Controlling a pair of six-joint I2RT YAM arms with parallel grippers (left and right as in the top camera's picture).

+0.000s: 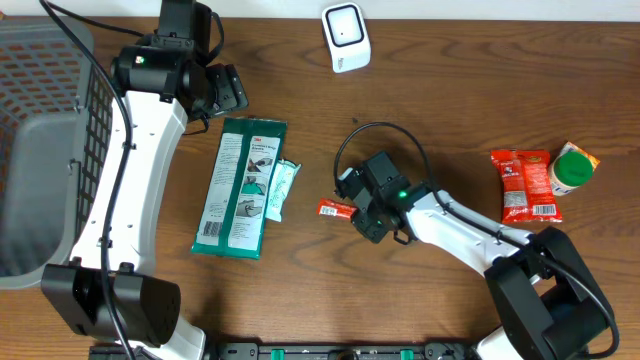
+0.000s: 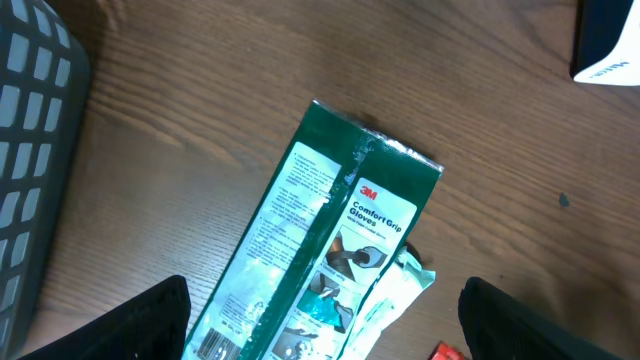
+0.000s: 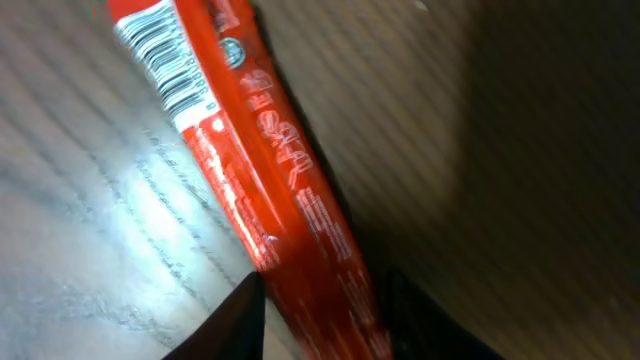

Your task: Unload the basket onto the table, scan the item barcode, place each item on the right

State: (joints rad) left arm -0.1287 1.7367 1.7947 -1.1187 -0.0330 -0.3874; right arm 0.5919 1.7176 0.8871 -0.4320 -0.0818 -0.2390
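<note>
A slim red packet lies at the table's middle. The right wrist view shows it close up, with a barcode near its far end. My right gripper holds the packet's near end, a dark finger pressed against each side. The white scanner stands at the back edge and is also in the left wrist view's top right corner. My left gripper hangs open above a green glove pack, touching nothing.
The green glove pack lies left of centre with a small white-teal sachet against its right edge. A red snack bag and a green-lidded jar lie at the right. A grey mesh basket fills the left side.
</note>
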